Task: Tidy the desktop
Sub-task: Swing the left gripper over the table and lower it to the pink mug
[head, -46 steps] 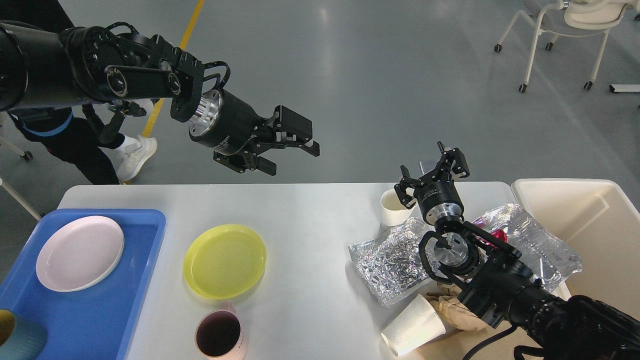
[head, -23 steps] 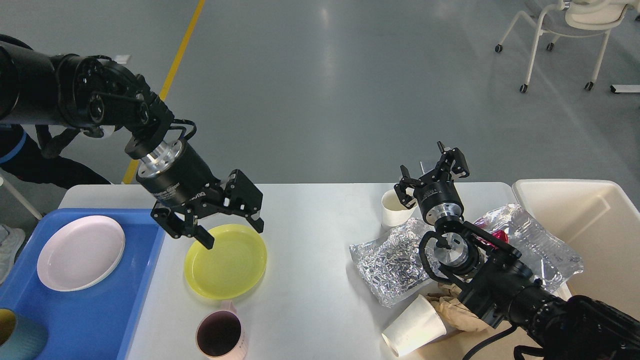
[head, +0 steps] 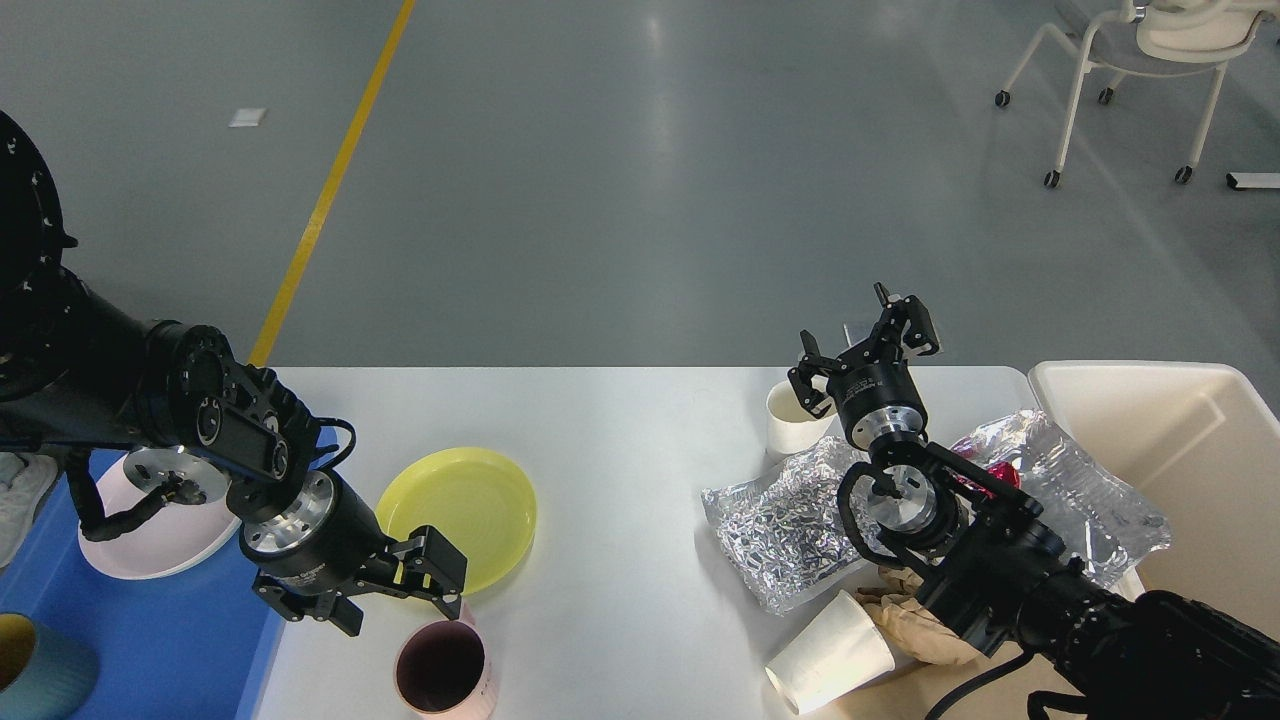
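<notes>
The white desktop [head: 620, 440] holds dishes on the left and rubbish on the right. My left gripper [head: 398, 603] is open and low over the near left part. It sits at the near edge of a yellow plate [head: 465, 510], just above and left of a pink mug [head: 445, 668], and holds nothing. My right gripper [head: 865, 347] is open and empty, raised beside an upright white paper cup [head: 788, 418] at the far edge.
A blue tray [head: 150, 640] at the left holds a pink plate [head: 120, 555] and a teal cup [head: 35, 670]. A foil bag [head: 785, 530], clear plastic bag [head: 1085, 480], tipped paper cup [head: 830, 662] and crumpled brown paper [head: 915, 632] lie right. A cream bin [head: 1200, 450] stands far right.
My left arm has swung down and back from above the table's far edge, past the yellow plate, to low beside the pink mug. The right arm has not moved.
</notes>
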Controlling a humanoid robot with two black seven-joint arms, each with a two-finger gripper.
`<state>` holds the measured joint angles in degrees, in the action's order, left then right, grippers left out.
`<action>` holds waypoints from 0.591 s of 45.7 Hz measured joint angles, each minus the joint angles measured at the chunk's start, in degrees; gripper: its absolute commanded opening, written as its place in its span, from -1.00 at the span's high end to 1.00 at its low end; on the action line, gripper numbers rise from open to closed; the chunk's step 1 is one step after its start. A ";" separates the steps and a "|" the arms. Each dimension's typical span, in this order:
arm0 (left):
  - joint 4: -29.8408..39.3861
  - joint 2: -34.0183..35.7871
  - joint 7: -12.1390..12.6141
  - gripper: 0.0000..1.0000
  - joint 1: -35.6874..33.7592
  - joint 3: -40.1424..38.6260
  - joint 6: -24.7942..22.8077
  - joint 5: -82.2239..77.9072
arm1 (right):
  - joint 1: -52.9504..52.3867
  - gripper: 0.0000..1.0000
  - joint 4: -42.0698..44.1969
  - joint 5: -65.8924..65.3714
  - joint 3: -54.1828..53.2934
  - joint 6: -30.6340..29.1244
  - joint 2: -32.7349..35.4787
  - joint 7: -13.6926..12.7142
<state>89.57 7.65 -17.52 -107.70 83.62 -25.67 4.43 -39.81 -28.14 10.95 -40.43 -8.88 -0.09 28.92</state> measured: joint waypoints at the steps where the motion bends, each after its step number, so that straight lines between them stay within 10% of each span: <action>1: 0.09 -0.09 0.01 -0.93 0.37 -0.17 0.19 -0.01 | 0.00 -1.00 0.00 0.00 0.00 0.00 0.00 0.00; 27: 0.24 -1.62 2.47 -0.93 8.15 -0.81 7.89 0.15 | 0.00 -1.00 0.00 0.03 0.00 0.00 0.00 0.00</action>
<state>89.81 6.04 -15.05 -99.55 82.81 -17.78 4.58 -39.81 -28.13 10.98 -40.43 -8.88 -0.09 28.92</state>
